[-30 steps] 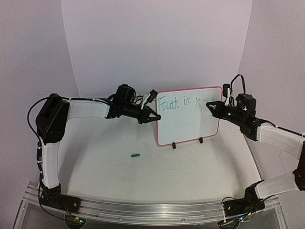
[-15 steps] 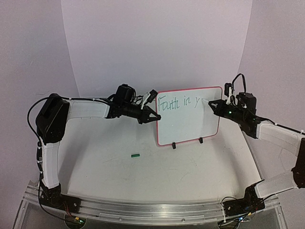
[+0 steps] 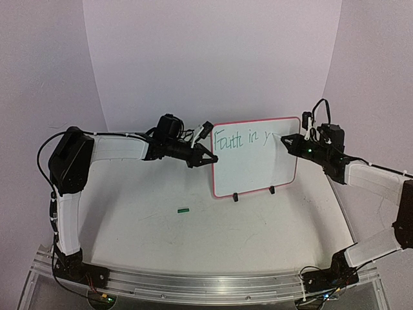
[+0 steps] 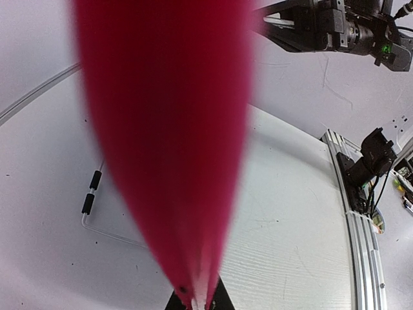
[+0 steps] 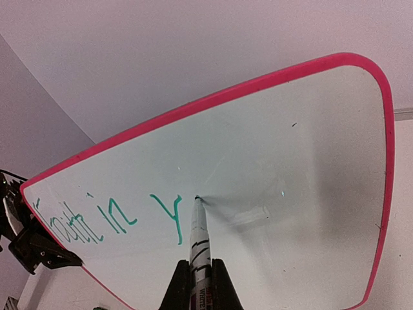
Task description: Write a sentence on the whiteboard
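Observation:
The whiteboard [image 3: 255,158] stands upright on two black feet at the back of the table, white with a red-pink rim [image 5: 213,97]. Green lettering, the sentence [image 3: 242,139], reads "Faith in y" along its top; the same green letters [image 5: 122,216] show in the right wrist view. My right gripper [image 5: 200,274] is shut on a white marker [image 5: 199,236] whose tip touches the board just right of the "y". My left gripper [image 3: 208,157] is shut on the board's left rim, which fills the left wrist view as a red blur [image 4: 168,129].
A small green marker cap [image 3: 184,210] lies on the white table in front of the board. White walls stand close behind and to the sides. A metal rail [image 3: 206,284] with the arm bases runs along the near edge.
The right gripper has lifted slightly, carrying the marker tip from the upper part of the "y" to a spot just right of it. The left arm and the board have not moved.

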`<act>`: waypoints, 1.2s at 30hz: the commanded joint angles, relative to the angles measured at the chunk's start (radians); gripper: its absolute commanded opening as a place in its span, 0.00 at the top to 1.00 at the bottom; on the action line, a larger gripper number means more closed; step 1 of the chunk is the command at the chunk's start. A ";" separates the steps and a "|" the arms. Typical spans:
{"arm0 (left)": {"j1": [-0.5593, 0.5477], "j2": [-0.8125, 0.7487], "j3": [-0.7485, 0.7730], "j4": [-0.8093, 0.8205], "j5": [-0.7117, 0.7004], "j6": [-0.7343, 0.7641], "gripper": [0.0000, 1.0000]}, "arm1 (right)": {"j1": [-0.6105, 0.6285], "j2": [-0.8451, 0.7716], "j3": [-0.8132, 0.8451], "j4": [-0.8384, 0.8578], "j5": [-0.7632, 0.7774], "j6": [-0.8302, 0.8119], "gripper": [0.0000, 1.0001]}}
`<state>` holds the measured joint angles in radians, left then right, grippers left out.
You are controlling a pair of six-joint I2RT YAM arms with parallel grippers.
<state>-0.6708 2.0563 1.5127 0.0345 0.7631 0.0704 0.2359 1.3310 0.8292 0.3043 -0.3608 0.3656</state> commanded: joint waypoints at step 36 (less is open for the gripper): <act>-0.041 0.053 -0.017 -0.226 0.004 0.026 1.00 | -0.003 -0.026 0.039 -0.019 0.032 -0.037 1.00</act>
<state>-0.6712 2.0563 1.5127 0.0349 0.7631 0.0746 0.2359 1.3136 0.8246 0.2680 -0.3234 0.3422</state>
